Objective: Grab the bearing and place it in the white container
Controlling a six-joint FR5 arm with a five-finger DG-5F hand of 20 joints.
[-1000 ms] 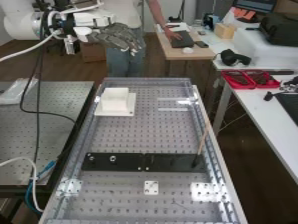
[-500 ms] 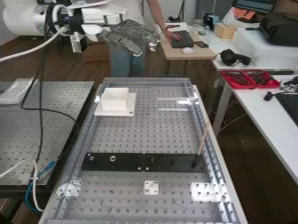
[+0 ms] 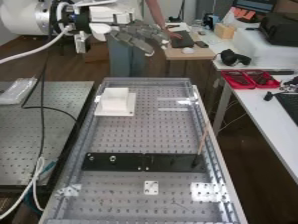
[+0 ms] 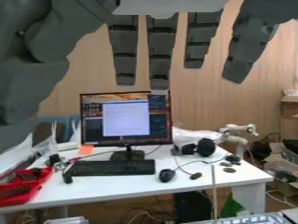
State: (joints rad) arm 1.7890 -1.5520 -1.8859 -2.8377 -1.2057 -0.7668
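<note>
In the high view the hand (image 3: 138, 37) is up at the upper left, beyond the bench's far end and well away from the parts, its fingers straight and apart. Straight fingers of the hand (image 4: 160, 50) also hang into the wrist view, with nothing held. A white box-like container (image 3: 115, 100) stands at the far left of the perforated bench. Nearer, a black plate (image 3: 174, 162) lies across it. Two small round metal pieces sit on the plate's left half; the larger one (image 3: 113, 158) looks like the bearing.
A thin wooden stick (image 3: 203, 139) rises from the black plate's right end. Raised rails (image 3: 214, 150) edge the bench. Red trays (image 3: 249, 79) lie on the white side table. Loose cables (image 3: 43, 125) hang at the left. The wrist view has a monitor (image 4: 126, 119) on a desk.
In the high view the hand and wrist have moved to the right, the fingers staying straight. The cables at the left have shifted. The container and the plate's pieces have stayed put.
</note>
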